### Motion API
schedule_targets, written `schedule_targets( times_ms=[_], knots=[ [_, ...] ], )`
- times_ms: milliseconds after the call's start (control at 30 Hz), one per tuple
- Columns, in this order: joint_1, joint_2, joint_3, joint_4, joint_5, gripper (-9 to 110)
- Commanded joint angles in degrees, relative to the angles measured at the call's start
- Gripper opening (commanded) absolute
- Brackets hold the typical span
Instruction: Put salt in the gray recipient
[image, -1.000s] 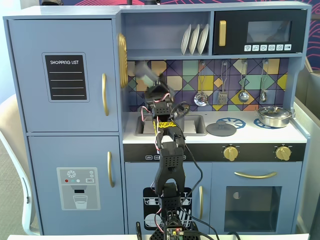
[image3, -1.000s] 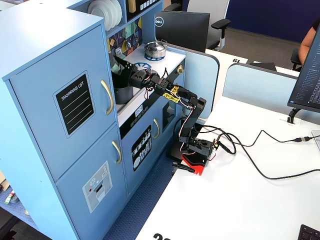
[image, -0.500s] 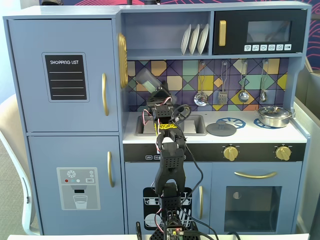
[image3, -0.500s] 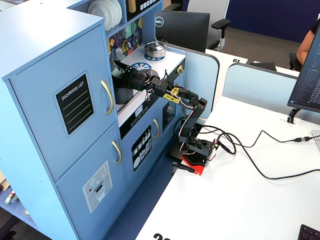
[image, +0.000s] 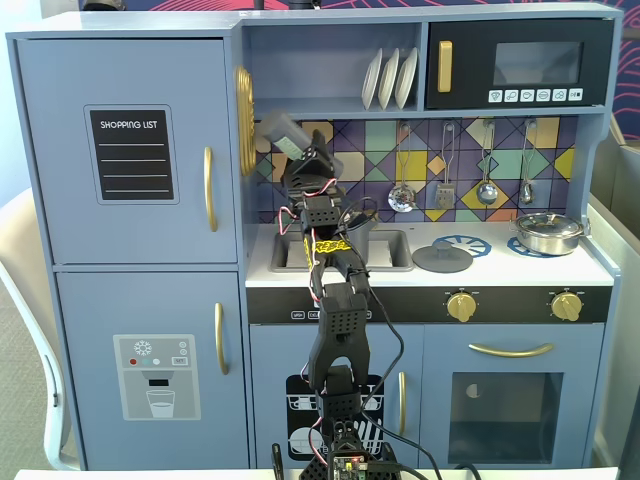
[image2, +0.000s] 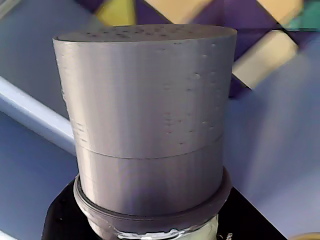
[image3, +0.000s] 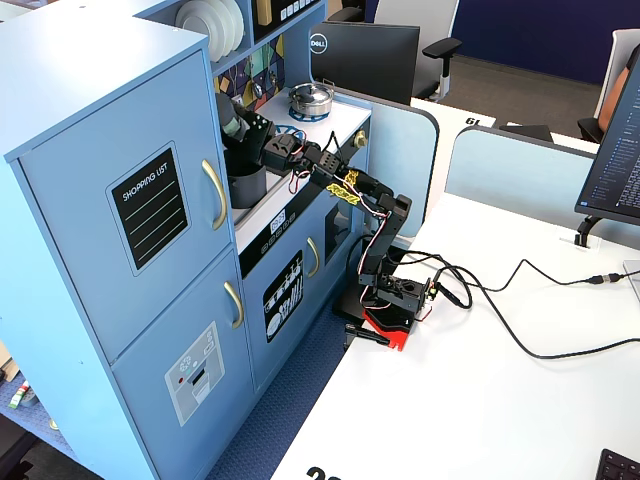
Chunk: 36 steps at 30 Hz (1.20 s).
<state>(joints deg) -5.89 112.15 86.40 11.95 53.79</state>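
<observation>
My gripper (image: 306, 163) is shut on the salt (image: 283, 134), a slim gray shaker with a pale green label. It is held in the air, tilted toward the upper left, in front of the tiled backsplash. In the wrist view the salt (image2: 150, 115) fills the frame, with black jaw parts on either side of its base. In another fixed view the salt (image3: 230, 117) hangs above the gray recipient (image3: 246, 186), a dark-gray pot standing in the sink beside the fridge wall. In the front fixed view the arm hides the recipient.
A flat gray lid (image: 442, 259) lies on the counter right of the sink (image: 385, 252). A shiny silver lidded pan (image: 547, 232) sits at the far right. Utensils (image: 487, 190) hang on the backsplash. A shelf with plates (image: 390, 78) is overhead, and the fridge door (image: 130, 150) stands left.
The gripper has lifted the salt up and a little to the left, compared with half a second ago.
</observation>
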Motion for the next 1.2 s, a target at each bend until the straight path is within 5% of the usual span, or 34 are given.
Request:
schedule_targets(
  times_ms=[0, 233, 567, 1167],
  knots=[
    [1.58, 3.43, 3.16, -1.85, -0.26, 0],
    [2.29, 5.27, 7.29, -3.08, -4.66, 0],
    [5.89, 5.36, 2.20, -0.44, -26.28, 0],
    [32.70, 6.50, -0.97, 4.13, -81.21, 0]
  ],
)
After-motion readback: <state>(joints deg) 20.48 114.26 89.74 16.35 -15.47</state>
